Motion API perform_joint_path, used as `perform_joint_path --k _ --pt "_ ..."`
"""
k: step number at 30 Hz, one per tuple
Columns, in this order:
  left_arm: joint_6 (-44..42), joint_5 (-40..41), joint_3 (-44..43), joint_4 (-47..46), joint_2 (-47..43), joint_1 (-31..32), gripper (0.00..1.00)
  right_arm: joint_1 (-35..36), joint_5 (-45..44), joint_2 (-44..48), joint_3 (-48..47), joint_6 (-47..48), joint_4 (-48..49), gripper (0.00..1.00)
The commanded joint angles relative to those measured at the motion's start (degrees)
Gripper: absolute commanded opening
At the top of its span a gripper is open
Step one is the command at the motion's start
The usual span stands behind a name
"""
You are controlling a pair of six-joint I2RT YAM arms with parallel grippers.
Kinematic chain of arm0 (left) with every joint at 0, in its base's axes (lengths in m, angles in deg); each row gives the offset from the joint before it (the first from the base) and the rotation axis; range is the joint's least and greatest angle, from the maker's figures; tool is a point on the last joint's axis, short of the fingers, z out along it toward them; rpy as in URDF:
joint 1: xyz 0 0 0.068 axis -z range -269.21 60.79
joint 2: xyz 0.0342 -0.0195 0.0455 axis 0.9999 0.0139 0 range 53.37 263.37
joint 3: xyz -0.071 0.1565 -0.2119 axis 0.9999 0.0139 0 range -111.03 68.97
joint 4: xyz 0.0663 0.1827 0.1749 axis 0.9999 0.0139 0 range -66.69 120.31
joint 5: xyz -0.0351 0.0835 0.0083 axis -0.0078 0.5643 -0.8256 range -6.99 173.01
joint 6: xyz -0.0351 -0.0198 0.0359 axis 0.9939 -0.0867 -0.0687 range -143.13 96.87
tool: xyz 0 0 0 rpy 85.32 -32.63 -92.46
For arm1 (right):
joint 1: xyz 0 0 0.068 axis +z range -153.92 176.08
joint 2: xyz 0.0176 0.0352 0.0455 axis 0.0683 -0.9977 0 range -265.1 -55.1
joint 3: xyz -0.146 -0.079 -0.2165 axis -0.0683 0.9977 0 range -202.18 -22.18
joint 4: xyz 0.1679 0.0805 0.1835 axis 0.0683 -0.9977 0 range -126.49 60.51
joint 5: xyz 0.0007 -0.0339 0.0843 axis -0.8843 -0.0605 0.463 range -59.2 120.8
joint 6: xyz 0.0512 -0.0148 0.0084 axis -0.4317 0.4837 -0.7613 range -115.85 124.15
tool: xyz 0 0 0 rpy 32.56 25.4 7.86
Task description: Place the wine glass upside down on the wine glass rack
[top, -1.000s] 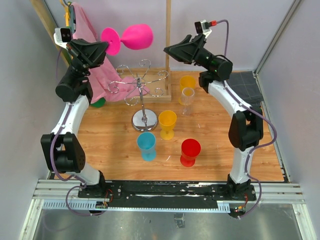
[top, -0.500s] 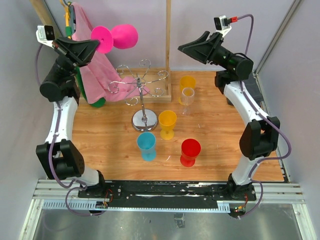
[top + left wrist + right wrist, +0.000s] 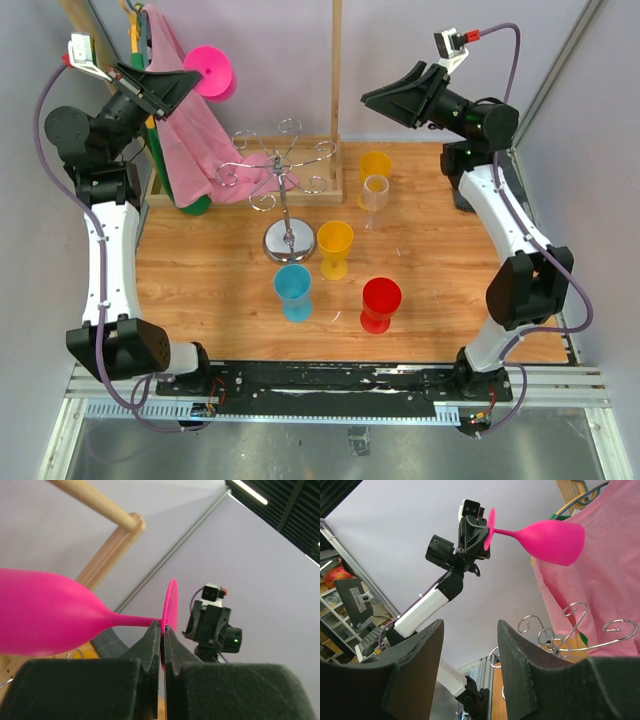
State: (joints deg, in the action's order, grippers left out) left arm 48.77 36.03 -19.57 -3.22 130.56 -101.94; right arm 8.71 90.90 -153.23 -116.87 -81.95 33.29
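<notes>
Left claw (image 3: 161, 629) has swung up and outward, clenched on the foot of the glass (image 3: 45, 612), bowl level beside it. Right claw (image 3: 468, 650) gapes, empty. Rack (image 3: 285, 175) stands below the left claw; invert fully, then slide the stem into a curl.

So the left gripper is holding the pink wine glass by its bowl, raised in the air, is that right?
Not quite. The left gripper is holding the pink wine glass raised in the air, but by the rim of its round foot, not its bowl. The left wrist view shows the fingers shut on the foot's edge.
</notes>
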Motion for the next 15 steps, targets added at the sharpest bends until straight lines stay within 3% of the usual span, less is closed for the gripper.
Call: perform_joint_path --k 1,15 --pt "-7.5 1.1 2.9 9.0 0.7 -0.4 0.00 -0.7 1.8 4.0 1.4 6.7 -4.2 0.48" --pt "-16.3 6.8 9.4 22.4 -3.6 -0.4 0.00 -0.7 2.1 8.1 5.0 12.7 -9.9 0.46"
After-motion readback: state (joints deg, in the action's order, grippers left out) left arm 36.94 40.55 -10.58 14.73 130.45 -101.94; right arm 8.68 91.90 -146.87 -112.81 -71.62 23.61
